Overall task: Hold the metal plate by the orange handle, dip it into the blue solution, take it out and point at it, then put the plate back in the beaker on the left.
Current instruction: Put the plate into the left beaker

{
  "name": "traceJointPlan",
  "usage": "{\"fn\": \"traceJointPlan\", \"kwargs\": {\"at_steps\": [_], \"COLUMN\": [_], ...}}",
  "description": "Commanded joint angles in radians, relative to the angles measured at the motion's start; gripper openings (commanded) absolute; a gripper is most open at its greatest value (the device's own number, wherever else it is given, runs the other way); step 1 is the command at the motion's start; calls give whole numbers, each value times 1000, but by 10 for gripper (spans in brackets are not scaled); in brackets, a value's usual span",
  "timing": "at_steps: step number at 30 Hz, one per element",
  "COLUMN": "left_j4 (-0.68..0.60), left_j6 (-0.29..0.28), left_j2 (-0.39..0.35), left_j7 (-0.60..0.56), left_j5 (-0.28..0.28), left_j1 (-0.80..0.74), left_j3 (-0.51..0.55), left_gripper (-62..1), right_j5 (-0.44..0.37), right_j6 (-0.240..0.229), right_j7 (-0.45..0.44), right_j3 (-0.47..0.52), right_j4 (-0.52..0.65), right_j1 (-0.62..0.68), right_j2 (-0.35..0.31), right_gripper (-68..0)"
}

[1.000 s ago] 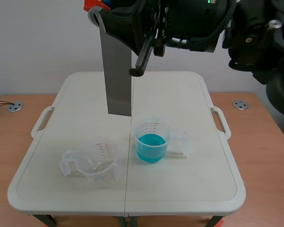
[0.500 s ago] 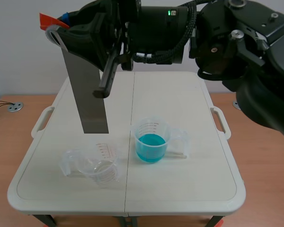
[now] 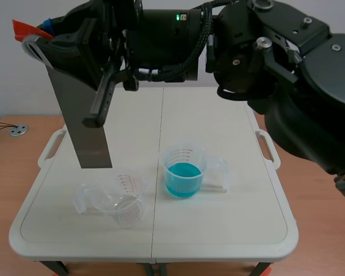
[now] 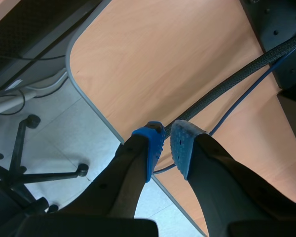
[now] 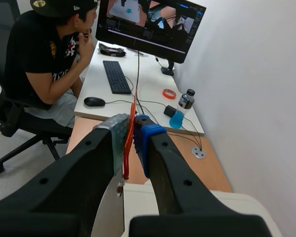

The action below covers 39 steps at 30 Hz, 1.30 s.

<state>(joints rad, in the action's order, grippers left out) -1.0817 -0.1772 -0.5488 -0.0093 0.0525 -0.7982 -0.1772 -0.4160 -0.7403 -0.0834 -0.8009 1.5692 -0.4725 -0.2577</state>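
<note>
Hanging plate (image 3: 83, 123), perhaps behind empty beaker (image 3: 123, 200)

Scene camera sits between the arms, facing forward and down across the white table (image 3: 218, 115) to the wall (image 3: 11, 75). Left wrist camera hangs close behind the left gripper (image 4: 166, 148), staring down past a bench corner (image 4: 163, 64) at the floor (image 4: 54, 138). Right wrist camera rides high, tight behind the right gripper (image 5: 130, 123), facing out off the table's left side toward a monitor (image 5: 148, 27). With the scene camera it shares the orange handle (image 5: 127, 148), the wall and the bench's metal disc (image 5: 198, 153).
</note>
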Motion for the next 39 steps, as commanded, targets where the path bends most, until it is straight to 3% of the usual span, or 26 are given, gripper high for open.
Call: {"fn": "traceJointPlan", "kwargs": {"at_steps": [1,20,39], "left_j4": [-11,-11,-10], "left_j6": [-2,-2,-2], "left_j2": [-6,-6,-5], "left_j7": [-9,-9,10], "left_j5": [3,3,7], "left_j1": [-10,-10,10], "left_j3": [6,6,6], "left_gripper": [-517,-517,-517], "right_j5": [-15,-19,-14], "right_j6": [-5,-5,-5], "right_j7": [-11,-25,-62], "right_j3": [2,0,-72], "right_j4": [7,-114,-295], "right_j1": [-26,-21,-21], "right_j2": [3,3,37], "right_gripper": [-662,-662,-662]}}
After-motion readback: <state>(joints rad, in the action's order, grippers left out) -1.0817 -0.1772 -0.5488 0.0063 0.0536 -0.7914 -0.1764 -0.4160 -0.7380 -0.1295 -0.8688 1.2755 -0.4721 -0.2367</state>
